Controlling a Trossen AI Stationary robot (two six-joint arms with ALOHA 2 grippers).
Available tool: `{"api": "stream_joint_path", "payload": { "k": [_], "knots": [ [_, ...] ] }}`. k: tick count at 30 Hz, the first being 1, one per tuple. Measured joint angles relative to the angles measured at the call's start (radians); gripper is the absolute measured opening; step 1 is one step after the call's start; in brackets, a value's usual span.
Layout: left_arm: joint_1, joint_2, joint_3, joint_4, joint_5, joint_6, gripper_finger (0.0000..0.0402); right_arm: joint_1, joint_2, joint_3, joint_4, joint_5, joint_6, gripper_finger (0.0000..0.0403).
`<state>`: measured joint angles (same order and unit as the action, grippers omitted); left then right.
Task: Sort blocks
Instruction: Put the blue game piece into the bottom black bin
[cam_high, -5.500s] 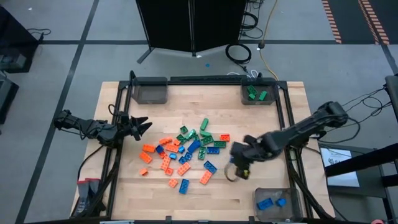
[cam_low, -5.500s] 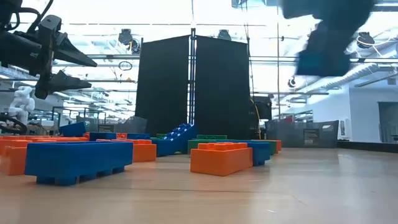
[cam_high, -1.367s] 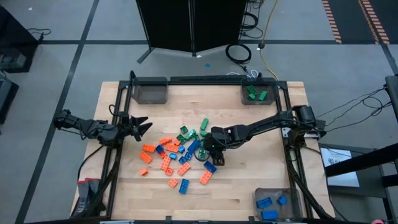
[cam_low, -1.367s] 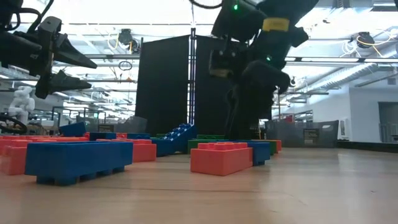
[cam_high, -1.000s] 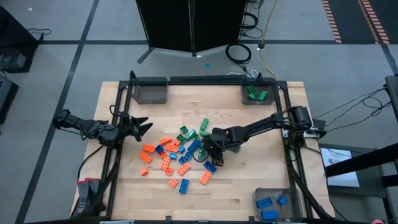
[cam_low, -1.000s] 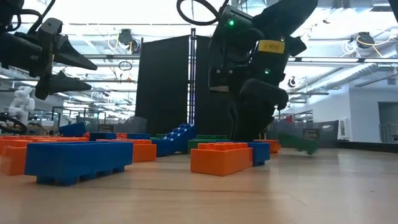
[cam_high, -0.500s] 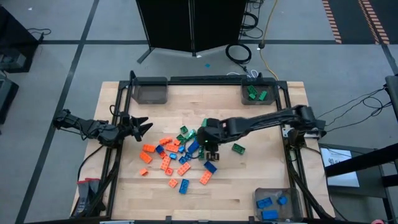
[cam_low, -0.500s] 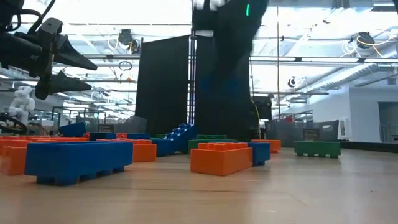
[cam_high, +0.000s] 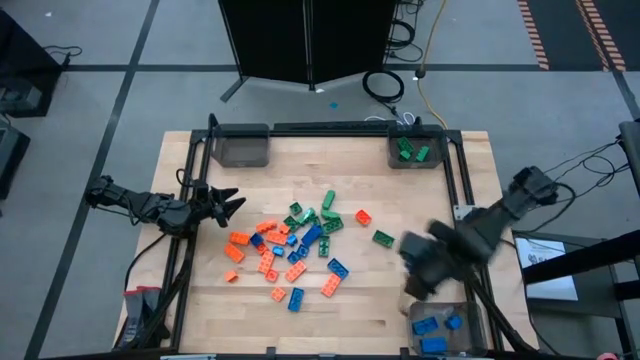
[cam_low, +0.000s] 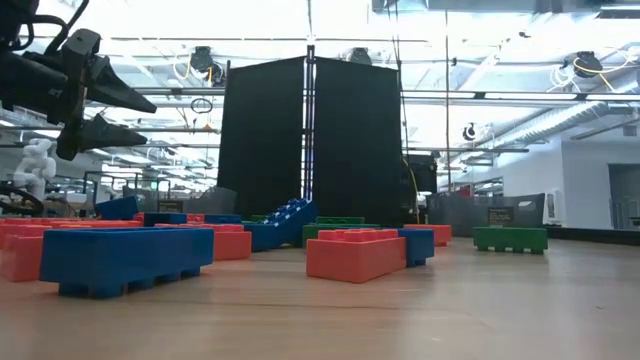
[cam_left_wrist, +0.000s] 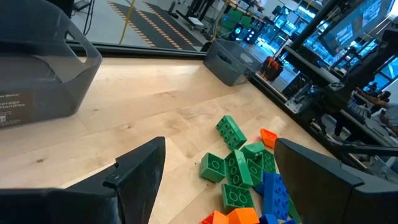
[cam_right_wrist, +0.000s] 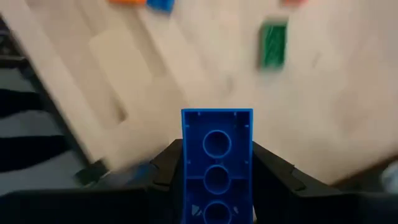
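Note:
Orange, green and blue blocks (cam_high: 295, 245) lie in a loose pile at the table's middle; one green block (cam_high: 383, 238) lies apart to its right. My right gripper (cam_high: 415, 275), blurred, hangs high over the table's near right part, just short of the bin with blue blocks (cam_high: 440, 325), and is shut on a blue oblong block (cam_right_wrist: 216, 155). It is out of the low view. My left gripper (cam_high: 232, 202) waits open at the table's left side, left of the pile, pointing at it (cam_left_wrist: 217, 186). My right gripper pinches the blue block by its two long sides (cam_right_wrist: 185, 163) between its two fingers (cam_right_wrist: 166, 167). The fingers come from above, pointing down. The block is lifted clear of the table, its hollow underside toward the wrist camera.
A bin with green blocks (cam_high: 415, 150) stands at the far right corner and an empty grey bin (cam_high: 243, 148) at the far left. Black frame rails (cam_high: 462, 190) run along the table's sides. Bare wood lies between the pile and the near edge.
My right gripper has risen from the pile's right side with the blue block and swung fast toward the table's near right corner. A green block has been knocked out of the pile and now lies alone to its right.

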<state>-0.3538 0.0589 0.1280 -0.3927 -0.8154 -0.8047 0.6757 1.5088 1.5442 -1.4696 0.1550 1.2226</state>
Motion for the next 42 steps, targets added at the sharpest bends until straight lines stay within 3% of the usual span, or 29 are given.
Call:
{"api": "stream_joint_path", "payload": {
  "k": [7,14,19,29,39,42],
  "knots": [
    [0.000,0.000,0.000,0.000,0.000,0.000,0.0303,0.253,0.032,-0.077,0.048,-0.004,0.467,0.0117],
    [0.000,0.000,0.000,0.000,0.000,0.000,0.0303,0.383,0.080,-0.142,0.134,-0.117,0.709,0.0117],
    [0.000,0.000,0.000,0.000,0.000,-0.002,0.0303,0.453,0.134,-0.148,0.183,-0.160,0.798,0.0117],
    [0.000,0.000,0.000,0.000,0.000,0.000,0.0303,0.538,0.212,-0.148,0.325,-0.388,0.857,0.0117],
    [0.000,0.000,0.000,0.000,0.000,0.007,0.0303,0.542,0.226,-0.147,0.277,-0.392,0.858,0.0117],
    [0.000,0.000,0.000,0.000,0.000,0.007,0.0303,0.541,0.226,-0.147,0.274,-0.389,0.861,0.0149]
  ]
}}
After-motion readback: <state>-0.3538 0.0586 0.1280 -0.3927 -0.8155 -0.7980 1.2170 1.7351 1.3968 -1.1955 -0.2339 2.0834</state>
